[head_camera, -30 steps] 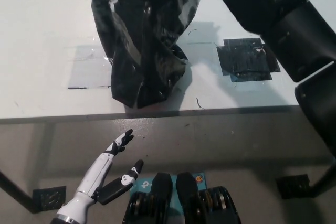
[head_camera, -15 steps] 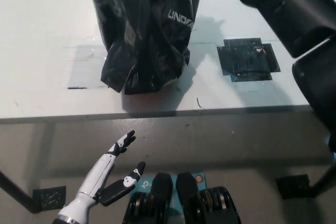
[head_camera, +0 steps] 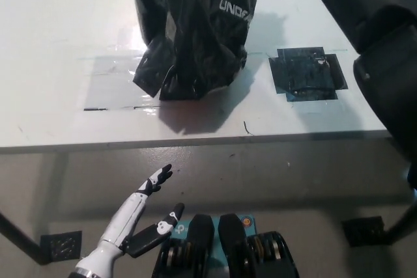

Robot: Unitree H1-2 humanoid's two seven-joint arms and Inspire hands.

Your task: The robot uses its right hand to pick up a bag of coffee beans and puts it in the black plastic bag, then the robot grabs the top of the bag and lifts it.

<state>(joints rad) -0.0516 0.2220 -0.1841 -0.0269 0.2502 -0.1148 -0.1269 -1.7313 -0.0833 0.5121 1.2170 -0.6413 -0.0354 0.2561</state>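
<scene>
- White table [head_camera: 58, 43] carries a black tape patch [head_camera: 306, 73].
- Bag [head_camera: 195, 30] hangs left of the patch, seemingly lifted.
- Right arm [head_camera: 365, 17] reaches up; its hand is out of frame.
- Left hand [head_camera: 140, 216] rests below the table edge, fingers spread, empty.

The left hand [head_camera: 140, 222] is slim and white, with a smooth white forearm shell, a dark band at the wrist end, and fingers [head_camera: 160, 175] tipped in black with small white patches. The right arm [head_camera: 365, 24] is bulky, made of matte black rounded casings split by narrow seams.
</scene>
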